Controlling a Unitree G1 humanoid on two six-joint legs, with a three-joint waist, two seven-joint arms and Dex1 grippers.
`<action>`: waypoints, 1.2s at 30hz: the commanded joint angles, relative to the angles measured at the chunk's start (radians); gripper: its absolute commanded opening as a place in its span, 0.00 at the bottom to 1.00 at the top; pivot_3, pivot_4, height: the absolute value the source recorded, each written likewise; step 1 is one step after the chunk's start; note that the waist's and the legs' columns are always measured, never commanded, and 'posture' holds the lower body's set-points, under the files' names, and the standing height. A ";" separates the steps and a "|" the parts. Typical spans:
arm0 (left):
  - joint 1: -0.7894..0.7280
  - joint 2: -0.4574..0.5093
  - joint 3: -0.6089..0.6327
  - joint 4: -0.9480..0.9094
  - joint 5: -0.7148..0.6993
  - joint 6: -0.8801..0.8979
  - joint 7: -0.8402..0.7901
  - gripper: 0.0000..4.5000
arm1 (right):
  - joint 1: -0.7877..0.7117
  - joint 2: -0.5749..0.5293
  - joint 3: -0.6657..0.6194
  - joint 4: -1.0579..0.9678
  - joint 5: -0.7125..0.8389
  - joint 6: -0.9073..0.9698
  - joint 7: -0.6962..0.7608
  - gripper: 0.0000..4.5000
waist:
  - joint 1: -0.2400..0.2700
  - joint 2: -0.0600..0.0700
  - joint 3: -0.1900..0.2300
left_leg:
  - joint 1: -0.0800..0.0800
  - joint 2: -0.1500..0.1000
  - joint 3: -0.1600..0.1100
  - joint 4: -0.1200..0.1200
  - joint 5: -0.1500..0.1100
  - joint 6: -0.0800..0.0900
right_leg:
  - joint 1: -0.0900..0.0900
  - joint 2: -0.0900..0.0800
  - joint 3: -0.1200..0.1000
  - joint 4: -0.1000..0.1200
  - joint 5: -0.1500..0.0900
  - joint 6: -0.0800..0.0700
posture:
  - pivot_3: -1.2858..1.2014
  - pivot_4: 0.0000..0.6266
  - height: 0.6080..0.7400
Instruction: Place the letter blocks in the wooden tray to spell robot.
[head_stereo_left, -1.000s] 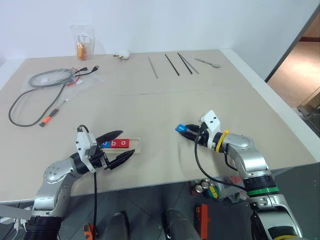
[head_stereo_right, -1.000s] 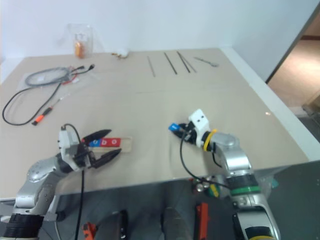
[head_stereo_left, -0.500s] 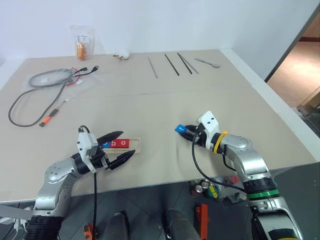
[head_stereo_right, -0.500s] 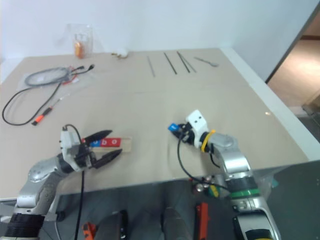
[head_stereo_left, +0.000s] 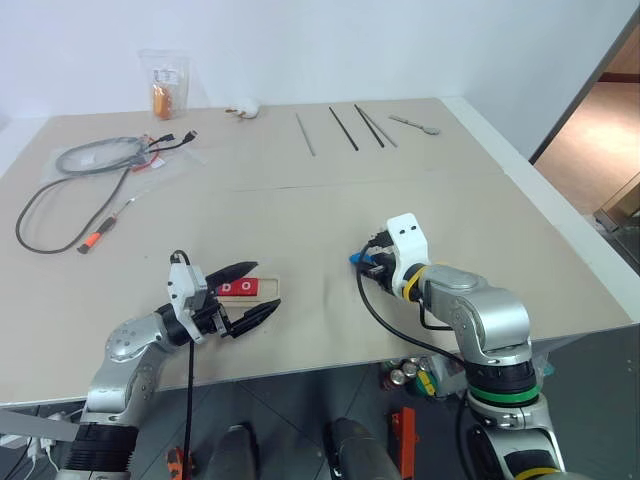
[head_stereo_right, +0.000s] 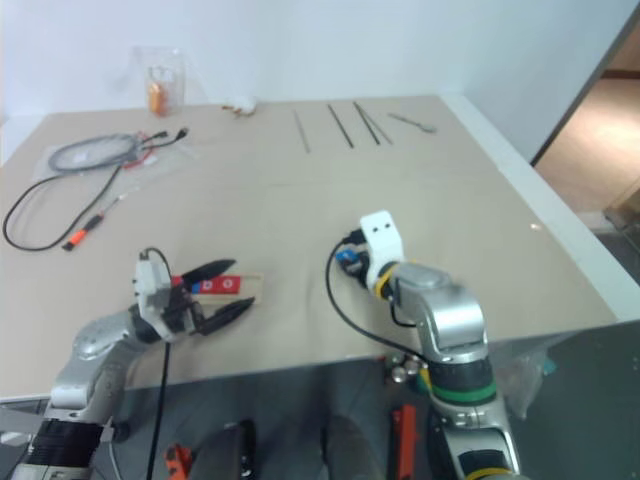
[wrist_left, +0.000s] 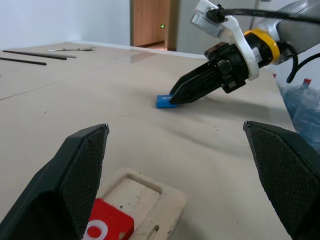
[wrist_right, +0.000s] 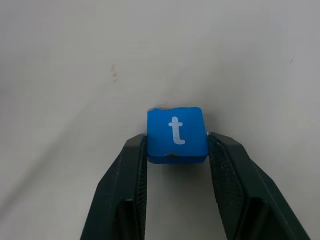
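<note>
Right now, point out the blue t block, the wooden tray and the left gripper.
blue t block (wrist_right: 175, 132), right wrist view, its lettered top face.
wooden tray (wrist_left: 150, 192), left wrist view, its bare end.
left gripper (head_stereo_left: 247, 291), left eye view, between its fingertips.

Colours on the beige table

Blue block with white "t" between black fingers. Red block with white "o" in pale wooden tray. Grey cable, orange-and-black tool, 4 thin dark rods, clear bag with orange contents.
</note>
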 joint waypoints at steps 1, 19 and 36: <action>-0.038 -0.010 -0.014 0.028 -0.003 -0.021 -0.032 1.00 | -0.069 0.027 -0.034 -0.115 -0.023 0.131 -0.085 0.28 | 0.000 0.000 0.000 | -0.001 0.000 0.000 0.000 0.000 0.000 | -0.001 0.000 0.000 0.000 0.000 -0.001 | 0.52 0.24 1.00; -0.208 -0.025 -0.045 0.173 0.007 -0.032 -0.137 1.00 | -0.105 0.190 -0.112 0.047 -0.193 0.042 -0.408 0.28 | -0.001 -0.001 0.000 | -0.003 0.000 -0.001 0.000 0.000 0.000 | -0.002 0.001 -0.001 0.000 0.000 0.001 | 0.52 0.24 1.00; -0.217 -0.049 -0.045 0.160 0.010 -0.031 -0.128 1.00 | -0.179 0.313 -0.153 0.121 -0.142 0.013 -0.400 0.66 | -0.002 -0.001 0.000 | -0.007 0.001 -0.003 -0.002 0.000 0.001 | -0.004 0.002 -0.001 0.000 -0.001 0.002 | 0.52 0.24 1.00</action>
